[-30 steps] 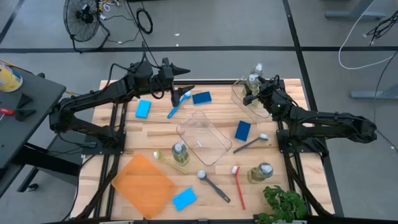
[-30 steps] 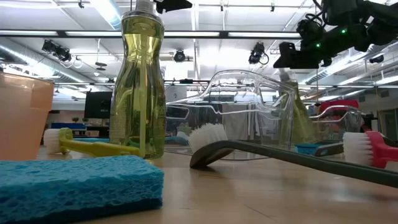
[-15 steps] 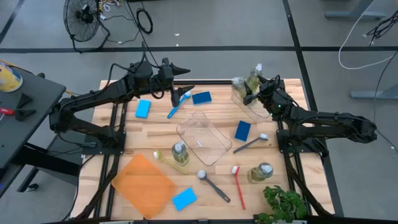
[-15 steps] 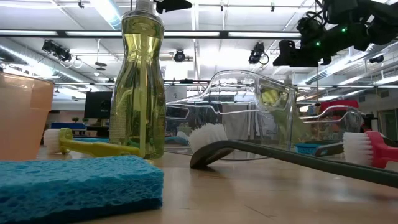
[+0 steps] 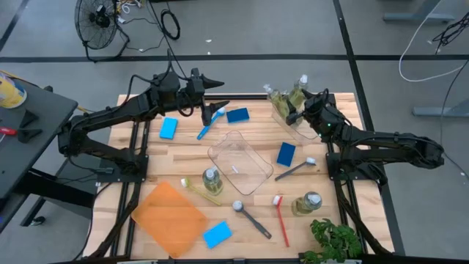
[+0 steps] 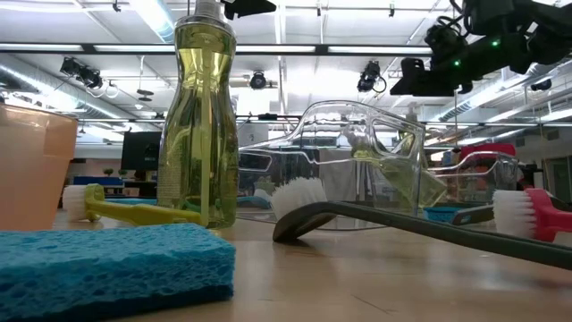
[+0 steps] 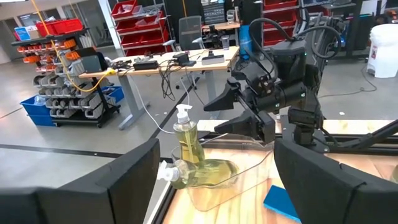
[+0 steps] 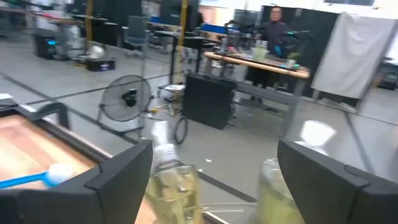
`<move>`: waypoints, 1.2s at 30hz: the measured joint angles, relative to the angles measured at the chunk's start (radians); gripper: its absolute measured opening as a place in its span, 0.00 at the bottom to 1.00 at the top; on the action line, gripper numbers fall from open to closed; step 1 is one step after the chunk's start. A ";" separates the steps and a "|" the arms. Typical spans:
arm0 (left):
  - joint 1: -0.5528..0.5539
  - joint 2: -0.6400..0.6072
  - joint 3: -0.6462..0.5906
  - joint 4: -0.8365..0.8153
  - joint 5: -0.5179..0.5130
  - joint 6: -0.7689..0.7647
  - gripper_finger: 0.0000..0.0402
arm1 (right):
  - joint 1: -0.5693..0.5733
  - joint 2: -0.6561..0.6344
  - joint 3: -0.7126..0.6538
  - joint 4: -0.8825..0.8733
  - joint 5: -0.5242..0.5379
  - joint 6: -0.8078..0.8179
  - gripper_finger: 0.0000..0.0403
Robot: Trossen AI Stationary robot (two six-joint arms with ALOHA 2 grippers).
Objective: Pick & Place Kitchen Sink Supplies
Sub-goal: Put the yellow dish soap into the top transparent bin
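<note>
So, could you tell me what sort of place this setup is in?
Probably a robotics lab or workshop: red parts-bin racks, a cluttered wooden workbench with cables and a black floor fan surround the wooden slatted table.

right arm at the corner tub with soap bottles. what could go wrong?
1. One soap bottle lies tipped in the clear tub, cap over the rim by the table edge: it may slide out.
2. The open right gripper beside it could knock the upright bottle.

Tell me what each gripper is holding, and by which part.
Nothing is held. The right gripper is open above the clear tub; the left gripper is open near the blue brush.
</note>
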 joint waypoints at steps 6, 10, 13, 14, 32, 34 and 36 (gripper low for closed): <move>0.000 0.000 0.000 0.000 0.000 -0.001 0.80 | -0.030 0.001 0.000 -0.051 -0.134 0.041 0.86; 0.000 0.000 0.000 0.000 0.000 -0.001 0.80 | -0.083 0.009 0.000 -0.053 -0.168 0.050 0.86; 0.000 0.000 0.000 0.000 0.000 -0.001 0.80 | -0.124 0.018 0.001 -0.044 -0.242 0.082 0.86; 0.000 0.000 0.000 0.000 0.000 -0.001 0.80 | -0.135 0.024 0.006 -0.054 -0.266 0.095 0.86; 0.000 0.000 0.000 0.001 0.000 -0.002 0.80 | -0.193 0.293 0.277 -0.197 -0.409 0.053 0.86; 0.000 0.000 0.000 0.001 0.000 -0.002 0.80 | -0.193 0.325 0.297 -0.203 -0.419 0.052 0.86; 0.000 0.000 0.000 0.001 0.000 -0.002 0.80 | -0.193 0.358 0.317 -0.219 -0.421 0.052 0.86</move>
